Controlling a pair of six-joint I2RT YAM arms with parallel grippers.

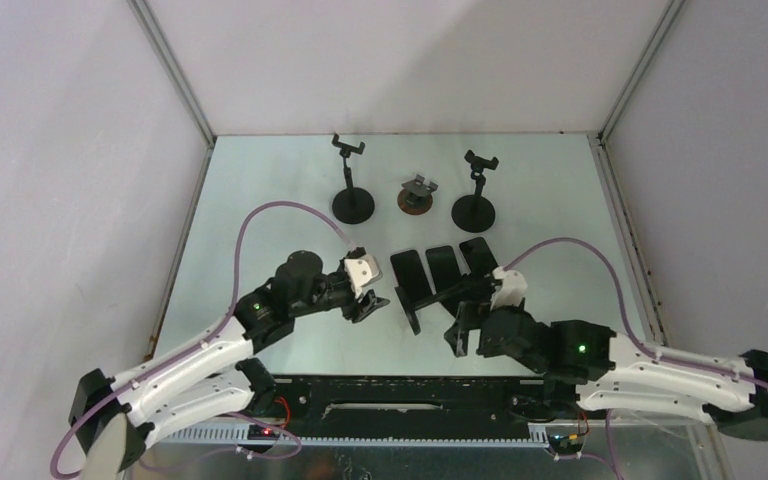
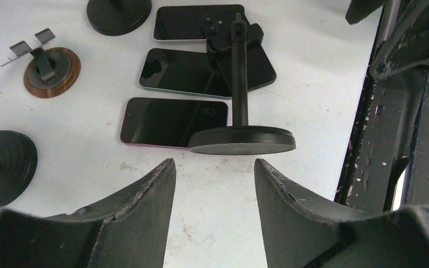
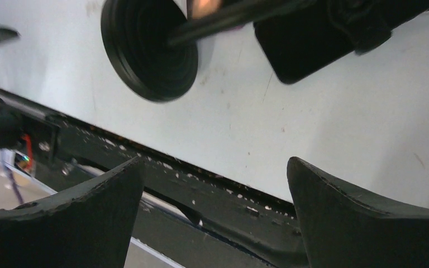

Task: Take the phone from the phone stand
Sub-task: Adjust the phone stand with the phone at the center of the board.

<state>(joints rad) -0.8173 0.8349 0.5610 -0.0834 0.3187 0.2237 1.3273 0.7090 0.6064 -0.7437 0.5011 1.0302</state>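
Three dark phones lie flat side by side on the table (image 1: 260, 190); none sits in a stand. In the left wrist view they are the near (image 2: 173, 121), middle (image 2: 190, 71) and far phone (image 2: 198, 22). A black phone stand (image 2: 241, 139) with a round base and an empty clamp lies on its side at their front ends; it also shows in the top view (image 1: 415, 308). My left gripper (image 1: 370, 305) (image 2: 215, 162) is open and empty, a short way before that stand's base. My right gripper (image 1: 457, 335) (image 3: 215, 162) is open and empty near the table's front edge, with the stand's base (image 3: 148, 53) and a phone (image 3: 307, 47) beyond it.
Two tall black stands (image 1: 353, 205) (image 1: 474, 212) with empty clamps and a small stand on a wooden base (image 1: 417, 197) (image 2: 50, 70) stand at the back. The black front rail (image 1: 400, 385) runs along the near edge under the right gripper.
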